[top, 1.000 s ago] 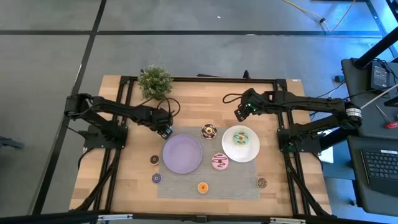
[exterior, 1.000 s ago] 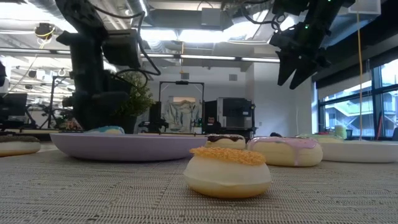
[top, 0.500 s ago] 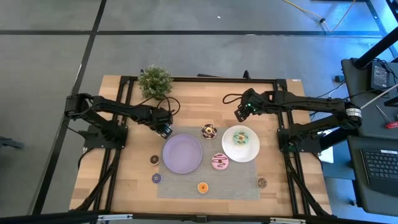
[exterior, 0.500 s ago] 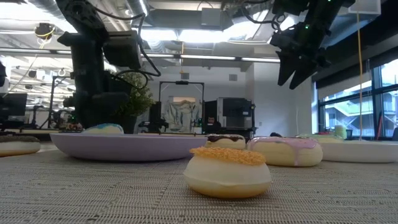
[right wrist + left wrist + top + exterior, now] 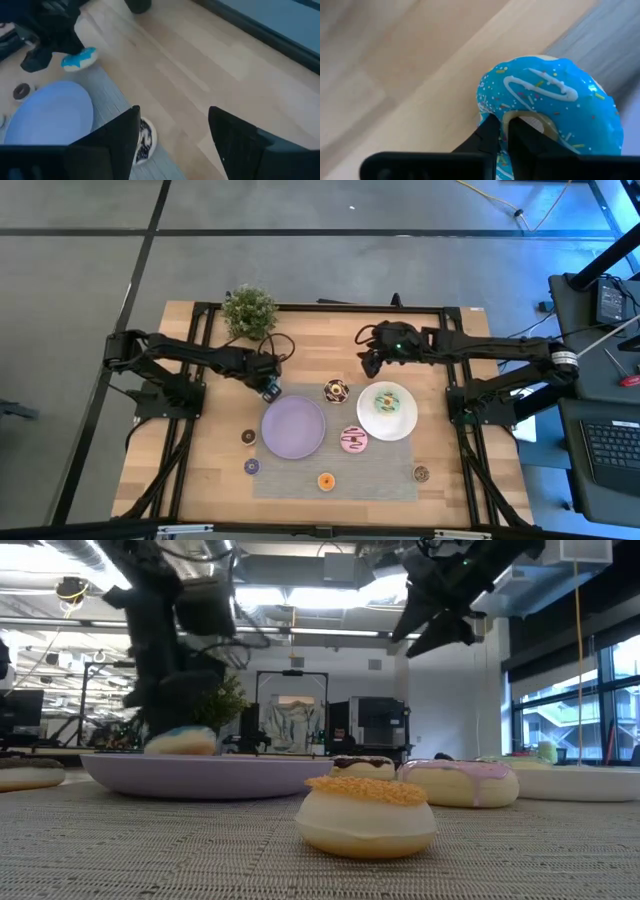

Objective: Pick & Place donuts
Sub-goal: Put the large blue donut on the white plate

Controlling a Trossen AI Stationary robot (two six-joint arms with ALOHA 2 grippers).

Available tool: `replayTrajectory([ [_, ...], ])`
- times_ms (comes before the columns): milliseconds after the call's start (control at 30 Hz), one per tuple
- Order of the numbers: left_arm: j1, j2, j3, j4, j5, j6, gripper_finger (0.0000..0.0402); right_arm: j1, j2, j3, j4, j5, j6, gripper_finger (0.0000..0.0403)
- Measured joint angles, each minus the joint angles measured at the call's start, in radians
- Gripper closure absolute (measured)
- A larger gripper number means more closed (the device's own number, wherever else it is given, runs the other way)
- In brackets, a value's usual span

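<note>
The left gripper (image 5: 272,389) pinches the blue donut (image 5: 555,107) at the lilac plate's (image 5: 294,428) far-left edge; next comes lifting it away from the plate toward the right gripper. The right gripper (image 5: 370,364), fingers spread and empty, hovers above the bare table behind the white plate.

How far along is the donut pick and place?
Done: green donut sits on the white plate. In hand: left gripper holds the blue donut beside the empty lilac plate. Left: chocolate donut, pink donut and minis lie loose. Right gripper hovers open.

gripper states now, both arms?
Left gripper: shut on the blue donut, at the lilac plate's edge.
Right gripper: open, empty, above the table.
</note>
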Motion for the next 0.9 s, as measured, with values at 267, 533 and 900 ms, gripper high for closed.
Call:
replayTrajectory([
  [267,-0.015,0.000,0.181,0.047,-0.135,0.227,0.0380,0.041,0.080,0.000,0.095,0.001,-0.020,0.0166],
  [533,-0.048,0.000,0.252,0.438,-0.392,0.469,0.0378,0.122,0.146,0.000,0.316,0.014,-0.196,0.0166],
  [900,-0.056,0.000,0.252,0.956,-0.532,0.572,0.0379,0.259,0.147,0.000,0.607,0.621,-0.439,0.0166],
])
